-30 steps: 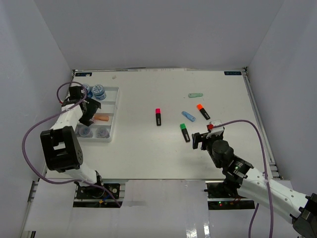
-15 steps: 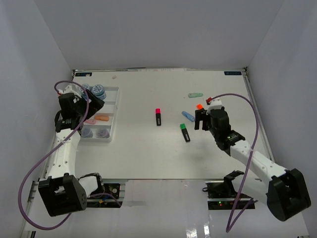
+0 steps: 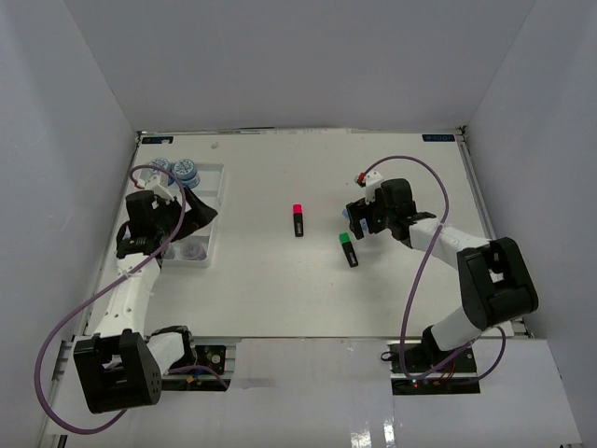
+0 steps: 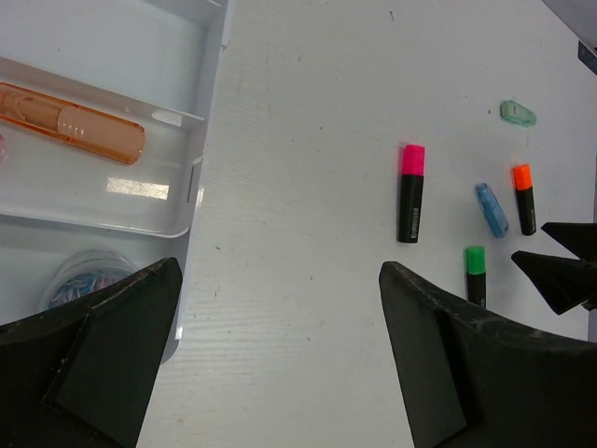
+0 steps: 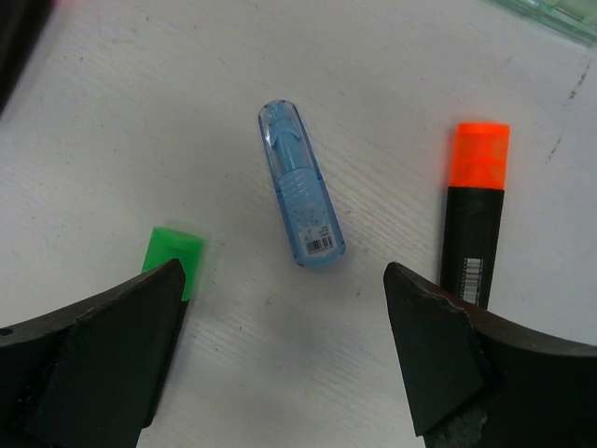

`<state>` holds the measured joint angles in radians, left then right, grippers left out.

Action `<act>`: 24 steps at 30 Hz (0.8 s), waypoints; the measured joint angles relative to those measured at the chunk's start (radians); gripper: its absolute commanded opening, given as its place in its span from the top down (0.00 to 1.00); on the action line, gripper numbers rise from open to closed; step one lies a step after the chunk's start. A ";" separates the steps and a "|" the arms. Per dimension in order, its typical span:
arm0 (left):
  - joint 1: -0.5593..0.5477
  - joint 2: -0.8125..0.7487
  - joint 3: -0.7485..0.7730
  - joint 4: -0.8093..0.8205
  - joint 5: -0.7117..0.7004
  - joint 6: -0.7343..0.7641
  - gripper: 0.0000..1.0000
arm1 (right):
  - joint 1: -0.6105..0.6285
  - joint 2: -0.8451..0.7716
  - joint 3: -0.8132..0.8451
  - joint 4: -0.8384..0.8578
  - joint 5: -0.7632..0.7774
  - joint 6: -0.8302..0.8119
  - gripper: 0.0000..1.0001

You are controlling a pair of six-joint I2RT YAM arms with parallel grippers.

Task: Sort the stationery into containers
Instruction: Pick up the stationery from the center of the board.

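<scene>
Two changes: L gripper [image 4: 280,280], jaws wide & empty, has risen over the tray [image 4: 213,121], with an orange marker [image 4: 70,121] already in a long compartment. R gripper [image 5: 283,271], also wide open & empty, has swung down over the blue marker [image 5: 300,187], prob. next pick; green highlighter [image 5: 173,261] at its 8 o'clock, orange highlighter [image 5: 474,224] at 3. Tray also holds a jar [image 4: 79,280] at 6 o'clock of the orange marker, more jars [image 3: 185,171] at its 12 o'clock end. Pink highlighter [image 3: 298,219] still loose.
</scene>
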<state>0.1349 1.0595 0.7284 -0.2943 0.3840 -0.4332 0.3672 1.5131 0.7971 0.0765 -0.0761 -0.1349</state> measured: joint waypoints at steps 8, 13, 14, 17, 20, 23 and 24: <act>0.000 -0.001 0.000 0.010 0.002 0.000 0.02 | -0.031 0.137 0.125 -0.030 -0.096 -0.111 0.12; 0.000 -0.001 0.000 0.010 0.003 0.000 0.02 | -0.032 0.205 0.182 -0.052 -0.091 -0.145 0.19; 0.000 -0.001 0.000 0.011 0.003 0.000 0.02 | -0.032 0.212 0.185 -0.057 -0.090 -0.148 0.19; 0.000 -0.001 0.000 0.011 0.004 0.000 0.02 | -0.032 0.237 0.195 -0.085 -0.090 -0.160 0.22; 0.000 -0.001 0.000 0.011 0.006 0.000 0.02 | -0.032 0.265 0.203 -0.103 -0.090 -0.166 0.26; 0.000 -0.001 0.000 0.011 0.006 0.000 0.02 | -0.032 0.285 0.215 -0.117 -0.090 -0.170 0.33; 0.000 -0.001 0.000 0.011 0.006 0.000 0.02 | -0.032 0.288 0.220 -0.121 -0.090 -0.173 0.35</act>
<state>0.1349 1.0584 0.7284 -0.2832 0.3901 -0.4335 0.3347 1.8011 1.0168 -0.0441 -0.1665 -0.3077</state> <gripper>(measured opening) 0.979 0.688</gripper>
